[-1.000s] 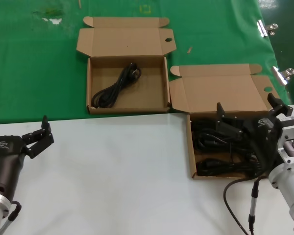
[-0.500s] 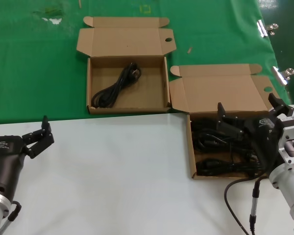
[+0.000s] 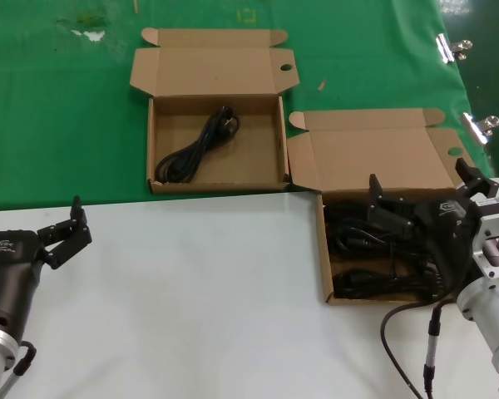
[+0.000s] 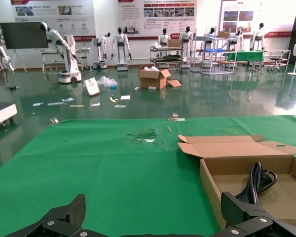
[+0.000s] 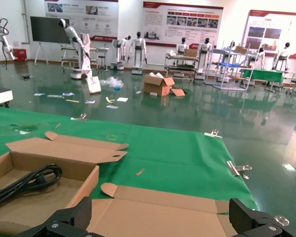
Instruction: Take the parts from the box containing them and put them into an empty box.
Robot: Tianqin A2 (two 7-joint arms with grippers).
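Observation:
The wider box (image 3: 323,249) sits at the right with several black power cords (image 3: 374,249) in it. My right gripper (image 3: 418,179) hovers over it, open and empty. Its lid (image 5: 158,212) lies between my right gripper's (image 5: 162,217) fingers in the right wrist view. The squarer box (image 3: 216,184) sits farther back in the middle and holds one folded cord (image 3: 201,145). That box (image 4: 209,185) and cord (image 4: 256,180) show in the left wrist view, and again in the right wrist view, box (image 5: 84,180) and cord (image 5: 24,182). My left gripper (image 3: 62,229) is parked open at the near left, also (image 4: 154,210).
A green cloth (image 3: 58,125) covers the far half of the table and a white surface (image 3: 191,291) the near half. Metal clips (image 3: 453,47) hold the cloth at the right edge. A black robot cable (image 3: 399,332) loops by the right arm.

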